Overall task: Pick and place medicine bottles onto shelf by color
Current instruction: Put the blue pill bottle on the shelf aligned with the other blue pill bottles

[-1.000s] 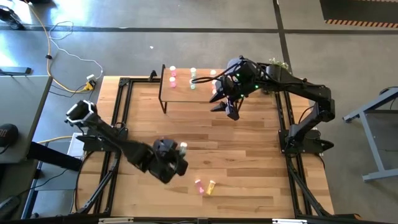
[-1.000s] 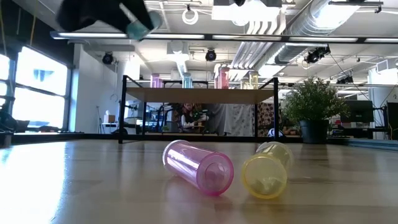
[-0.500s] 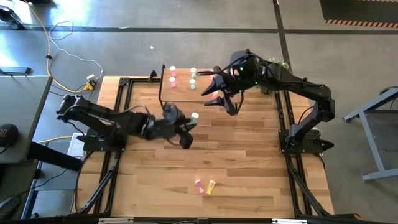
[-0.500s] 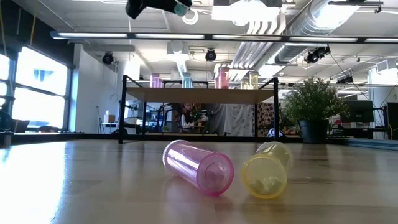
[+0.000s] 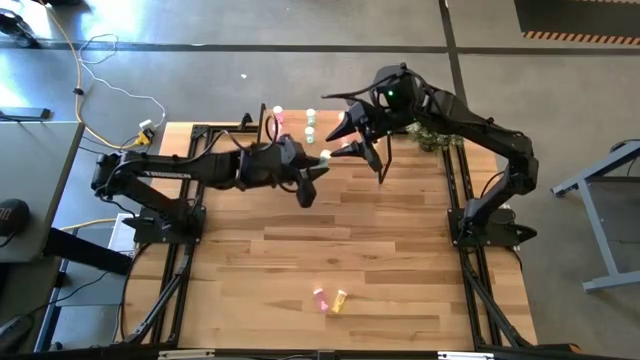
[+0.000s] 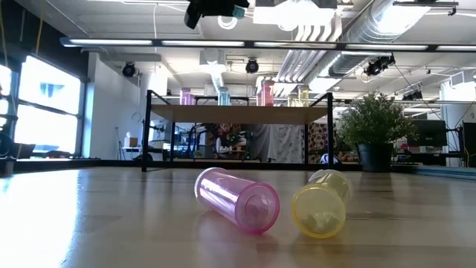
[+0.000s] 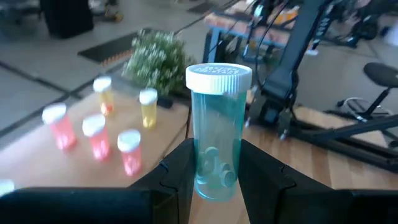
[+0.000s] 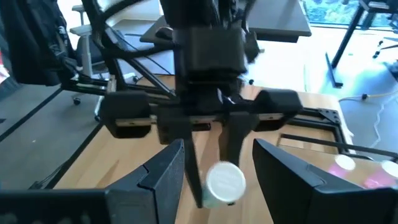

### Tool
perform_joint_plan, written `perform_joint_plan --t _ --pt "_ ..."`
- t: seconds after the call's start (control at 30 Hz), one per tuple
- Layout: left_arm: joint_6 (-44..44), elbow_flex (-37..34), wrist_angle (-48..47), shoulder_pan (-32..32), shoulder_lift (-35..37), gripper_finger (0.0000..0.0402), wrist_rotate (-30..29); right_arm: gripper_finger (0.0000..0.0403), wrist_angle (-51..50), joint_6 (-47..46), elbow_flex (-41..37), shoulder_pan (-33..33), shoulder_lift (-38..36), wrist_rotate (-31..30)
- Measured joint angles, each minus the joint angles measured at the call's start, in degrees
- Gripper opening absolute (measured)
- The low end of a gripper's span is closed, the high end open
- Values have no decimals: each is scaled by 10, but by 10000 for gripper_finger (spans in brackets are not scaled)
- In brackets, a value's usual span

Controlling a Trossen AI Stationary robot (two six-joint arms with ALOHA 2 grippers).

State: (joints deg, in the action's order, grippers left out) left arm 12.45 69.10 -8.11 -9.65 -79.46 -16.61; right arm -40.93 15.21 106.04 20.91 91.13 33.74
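Table: wood-plank top, both arms reaching over its far end. Shelf at the far edge, mostly hidden under the arms in high view; low view shows its board w/ bottles standing on top.

Left gripper is up in the air just in front of the shelf, fingers closed tight on a teal bottle, upright, white cap up, small pills inside at the bottom. Right gripper sits just beside it, facing it, fingers about half open, nothing held; teal bottle's cap shows between them but apart.

On shelf: red-orange bottles and yellow bottles standing in groups.

Near table front: pink bottle and yellow bottle lying on their sides, just beside each other.
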Motion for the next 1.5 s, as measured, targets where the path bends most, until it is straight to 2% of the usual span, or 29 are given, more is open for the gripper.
perform_joint_plan --t 0.13,0.47,0.8,1.1,1.5 --pt "-29 0 43 -22 0 97 43 181 2 -1 0 9 1 0" --pt "-58 0 108 -47 0 97 80 181 29 -38 0 12 1 -8" --pt "-76 0 131 -46 0 97 81 178 31 -49 0 12 1 -18" --pt "-82 0 149 -47 0 97 79 117 30 -79 0 12 1 -18" --pt "-82 0 154 -46 0 98 72 109 35 -92 0 0 1 -22"
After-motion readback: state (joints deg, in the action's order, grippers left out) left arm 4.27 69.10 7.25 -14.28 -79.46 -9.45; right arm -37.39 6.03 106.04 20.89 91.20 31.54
